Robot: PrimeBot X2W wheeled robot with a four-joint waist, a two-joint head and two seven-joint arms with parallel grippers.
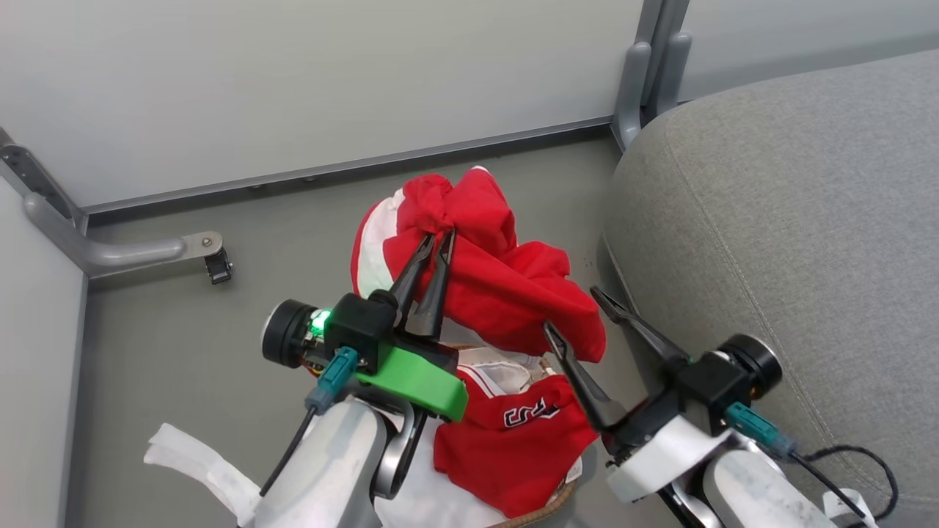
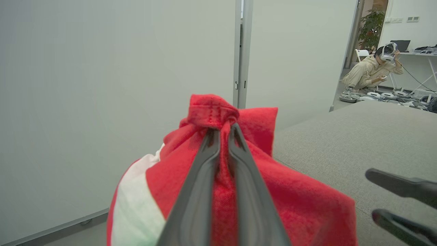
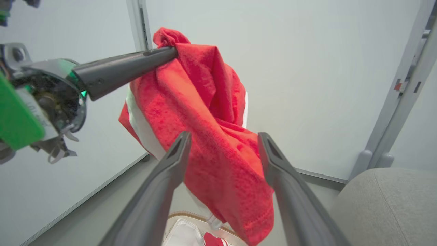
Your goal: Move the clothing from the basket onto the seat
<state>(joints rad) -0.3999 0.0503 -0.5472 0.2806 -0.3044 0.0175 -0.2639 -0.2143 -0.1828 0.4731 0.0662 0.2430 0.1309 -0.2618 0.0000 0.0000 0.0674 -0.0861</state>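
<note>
Your left gripper [image 1: 439,236] has the clothing [image 1: 506,286] pinched tight, lifted above the basket [image 1: 543,510]
Your right gripper [image 1: 574,310] is spread wide beside the hanging cloth, on the basket's side toward the seat [image 1: 792,220]; the lower folds hang above the basket.

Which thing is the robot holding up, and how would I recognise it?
Find the big grey seat on the right; just left of it, over the basket, hangs the clothing, pinched at its top by the left gripper. It is bright red, with a white stripe; the red one with lettering lies in the basket.
</note>
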